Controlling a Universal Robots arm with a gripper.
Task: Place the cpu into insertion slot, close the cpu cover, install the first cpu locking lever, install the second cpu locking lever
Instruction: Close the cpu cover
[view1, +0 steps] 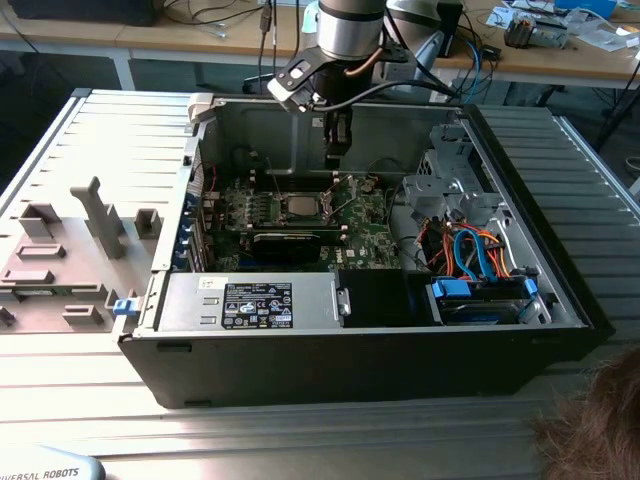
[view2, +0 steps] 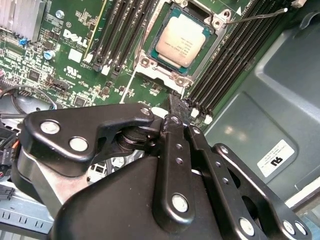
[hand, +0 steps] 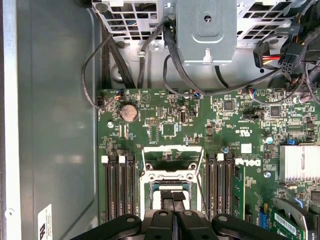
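The computer case (view1: 500, 335) lies open on the ribbed metal bench (view1: 100, 130), with the arm reaching down into it from the far side. The gripper (view1: 337, 150) hangs over the motherboard (view1: 365, 225), a little toward the exterior view's right of the socket. Its jaws are drawn together with nothing between them, as both wrist views show. The cpu (view2: 180, 41) sits flat in the insertion slot, its dull silvery top uncovered, and it shows as a pale square (view1: 300, 206) in the exterior view. In the second wrist view the tips of the gripper (view2: 175, 102) are just beside one corner of the socket, apart from the chip itself. The cpu cover (hand: 172, 174) appears swung open beside the socket in the first wrist view. Green board shows through its square window, and the gripper (hand: 172, 196) is in front of it. A thin wire locking lever (view2: 255, 17) stands out sideways from the socket, not latched, over the memory slots (view2: 230, 65). The label-covered power supply (view1: 250, 300) fills the case's near side. Blue and orange cables (view1: 480, 255) crowd the corner toward the exterior view's right. Grey fixtures (view1: 100, 215) stand on the bench outside the case, toward the exterior view's left.
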